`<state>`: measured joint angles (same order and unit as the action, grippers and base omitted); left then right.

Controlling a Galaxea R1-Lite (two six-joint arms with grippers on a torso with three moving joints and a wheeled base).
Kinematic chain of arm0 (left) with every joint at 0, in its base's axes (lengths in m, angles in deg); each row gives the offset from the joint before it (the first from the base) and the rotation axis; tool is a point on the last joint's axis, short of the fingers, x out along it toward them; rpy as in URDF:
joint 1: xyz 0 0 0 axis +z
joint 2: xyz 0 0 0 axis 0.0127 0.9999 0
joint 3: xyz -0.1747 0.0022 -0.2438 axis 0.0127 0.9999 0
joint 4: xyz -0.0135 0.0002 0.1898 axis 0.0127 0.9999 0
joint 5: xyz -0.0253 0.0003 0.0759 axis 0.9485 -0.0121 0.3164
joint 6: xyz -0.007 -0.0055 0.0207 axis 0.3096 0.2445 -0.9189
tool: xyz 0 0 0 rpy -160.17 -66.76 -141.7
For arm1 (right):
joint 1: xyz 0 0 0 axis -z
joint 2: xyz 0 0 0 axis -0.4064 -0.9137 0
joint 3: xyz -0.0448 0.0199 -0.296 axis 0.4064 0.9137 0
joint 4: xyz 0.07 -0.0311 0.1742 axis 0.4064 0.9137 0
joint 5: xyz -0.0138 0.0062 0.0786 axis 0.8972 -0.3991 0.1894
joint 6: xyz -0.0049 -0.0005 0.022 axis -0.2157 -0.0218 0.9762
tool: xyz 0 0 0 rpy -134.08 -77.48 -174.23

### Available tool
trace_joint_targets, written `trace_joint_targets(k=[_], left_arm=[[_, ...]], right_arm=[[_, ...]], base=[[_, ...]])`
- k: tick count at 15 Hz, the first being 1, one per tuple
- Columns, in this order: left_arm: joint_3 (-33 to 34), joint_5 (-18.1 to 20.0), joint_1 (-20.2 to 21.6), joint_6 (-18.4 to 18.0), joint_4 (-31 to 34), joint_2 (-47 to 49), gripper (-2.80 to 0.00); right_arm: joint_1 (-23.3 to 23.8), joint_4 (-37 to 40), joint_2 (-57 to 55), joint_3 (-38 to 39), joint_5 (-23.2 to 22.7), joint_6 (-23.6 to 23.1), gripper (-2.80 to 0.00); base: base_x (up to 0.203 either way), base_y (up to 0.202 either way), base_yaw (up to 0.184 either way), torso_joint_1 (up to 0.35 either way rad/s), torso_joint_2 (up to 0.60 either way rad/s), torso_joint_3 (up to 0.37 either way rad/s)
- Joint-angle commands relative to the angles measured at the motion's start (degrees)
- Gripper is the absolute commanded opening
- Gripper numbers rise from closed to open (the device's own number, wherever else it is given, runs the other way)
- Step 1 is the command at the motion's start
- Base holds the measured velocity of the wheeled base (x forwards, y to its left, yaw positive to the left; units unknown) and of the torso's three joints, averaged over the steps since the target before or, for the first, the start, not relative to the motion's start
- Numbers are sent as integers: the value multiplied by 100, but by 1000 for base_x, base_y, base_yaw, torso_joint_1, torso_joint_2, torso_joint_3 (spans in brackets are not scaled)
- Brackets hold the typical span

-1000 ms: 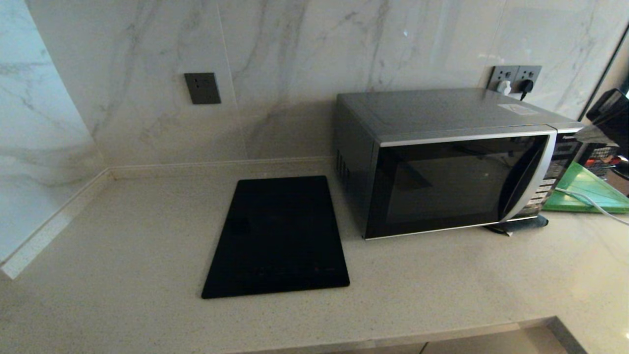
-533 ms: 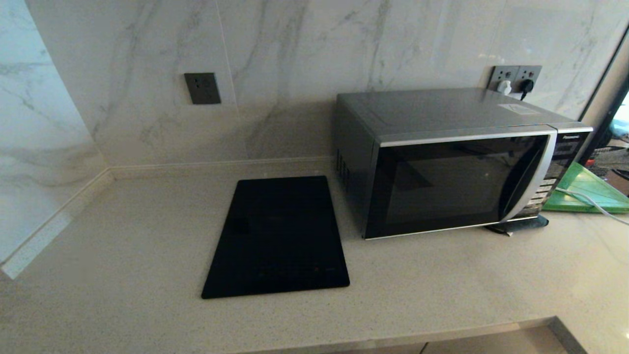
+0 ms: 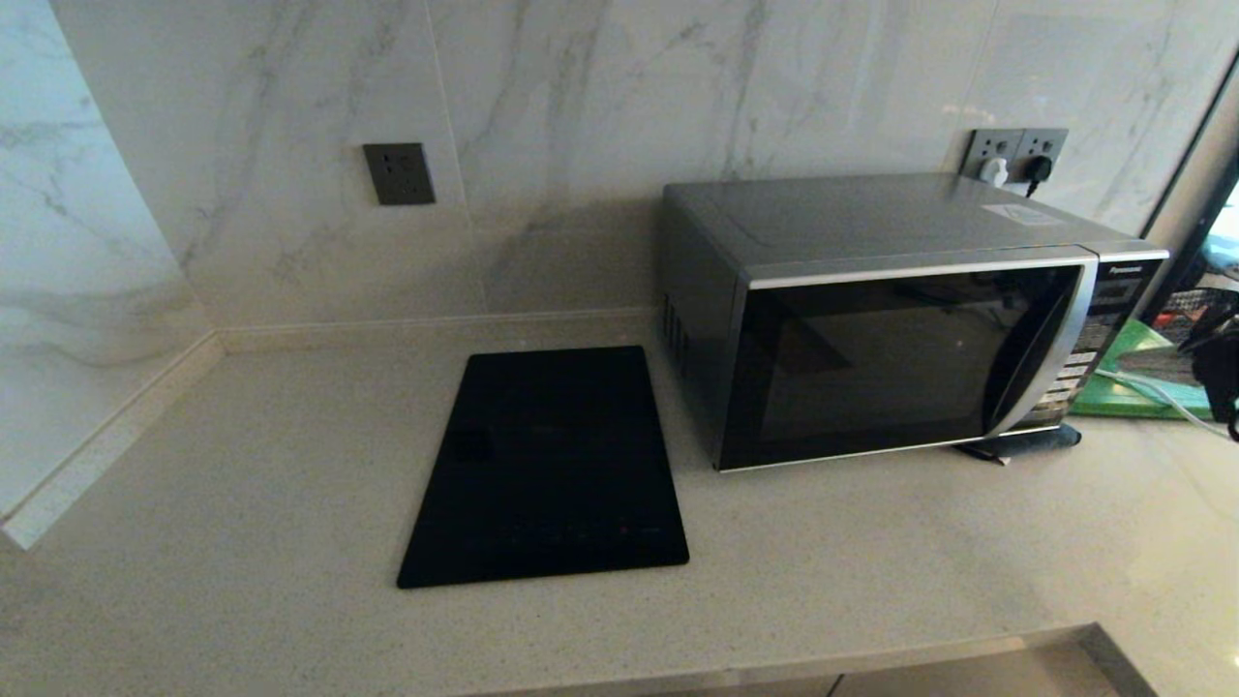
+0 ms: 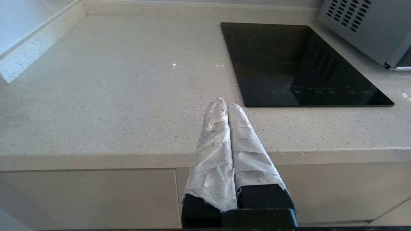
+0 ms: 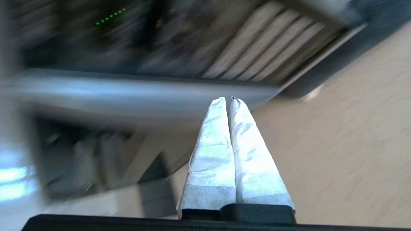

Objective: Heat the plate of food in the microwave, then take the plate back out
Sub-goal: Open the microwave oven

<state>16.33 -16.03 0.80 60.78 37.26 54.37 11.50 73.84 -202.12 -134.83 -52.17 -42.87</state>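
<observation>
The microwave [image 3: 900,310], a large silver-grey box oven with a dark glass door, a curved silver handle strip and a button panel on its right side, is seen standing on the pale speckled stone countertop [image 3: 242,503] against the marbled wall, with its door shut. Nothing can be made out behind the dark glass, and the plate of food is not seen in any view, so its place cannot be told. A flat black rectangular glass cooktop [image 3: 547,465] is set into the counter just to the left of the oven. A flat green board [image 3: 1137,382] lies on the counter just beyond the oven's right side, crossed by a white cable [image 3: 1152,395]. The right gripper [image 5: 226,98] is shown in its wrist view with its two white-wrapped fingers pressed together and nothing held between them; the scene behind it is blurred, and only a dark part of that arm is caught at the right edge of the head view. The left gripper [image 4: 224,103] is held low in front of the counter's front edge, its white-wrapped fingers likewise closed together on nothing.
</observation>
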Motion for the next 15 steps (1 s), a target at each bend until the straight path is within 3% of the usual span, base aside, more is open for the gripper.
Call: trace_joint_targets(k=[1, 15], left_arm=[[0, -2, 1, 4, -4, 9, -280], [0, -2, 1, 4, -4, 9, -280]], right_arm=[[11, -281, -561, -21, 263, 22, -280], [-215, -387, -1506, -544, 310, 81, -280]], base=[[0, 0, 0, 0, 0, 0], [0, 0, 0, 0, 0, 0]])
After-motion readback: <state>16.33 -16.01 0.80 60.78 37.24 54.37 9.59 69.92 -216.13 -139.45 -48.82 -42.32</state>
